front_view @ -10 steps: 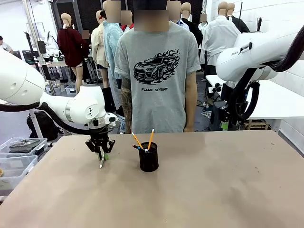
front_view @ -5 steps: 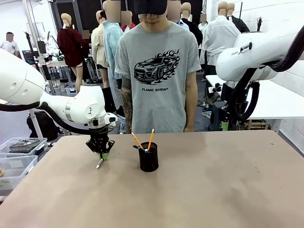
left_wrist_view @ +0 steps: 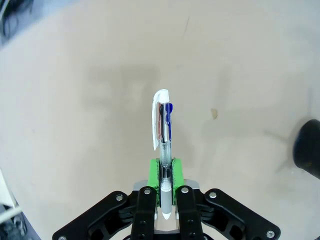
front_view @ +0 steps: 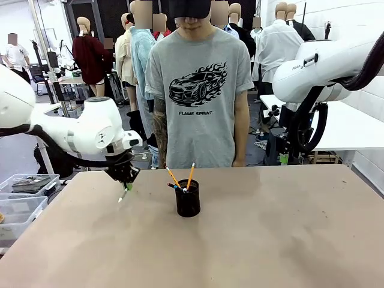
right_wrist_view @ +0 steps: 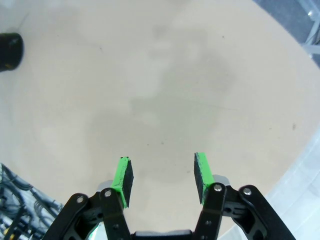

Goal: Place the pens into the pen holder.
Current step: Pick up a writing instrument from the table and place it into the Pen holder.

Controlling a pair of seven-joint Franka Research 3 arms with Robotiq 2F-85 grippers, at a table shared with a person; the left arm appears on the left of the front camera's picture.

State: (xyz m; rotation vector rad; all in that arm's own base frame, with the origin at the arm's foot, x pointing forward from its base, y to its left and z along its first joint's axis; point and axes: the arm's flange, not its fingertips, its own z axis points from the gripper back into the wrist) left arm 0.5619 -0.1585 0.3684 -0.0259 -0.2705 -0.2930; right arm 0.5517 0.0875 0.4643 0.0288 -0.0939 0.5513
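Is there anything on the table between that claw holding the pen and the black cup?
Nothing: in the front view, bare tabletop separates the left tool, shut on the white pen, from the pen holder.

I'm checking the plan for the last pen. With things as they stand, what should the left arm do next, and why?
Probably carry the pen sideways toward the pen holder and bring it over the opening. The left gripper is shut on the pen, which hangs clear above the table, and the holder stands off to its right with other pens already inside.
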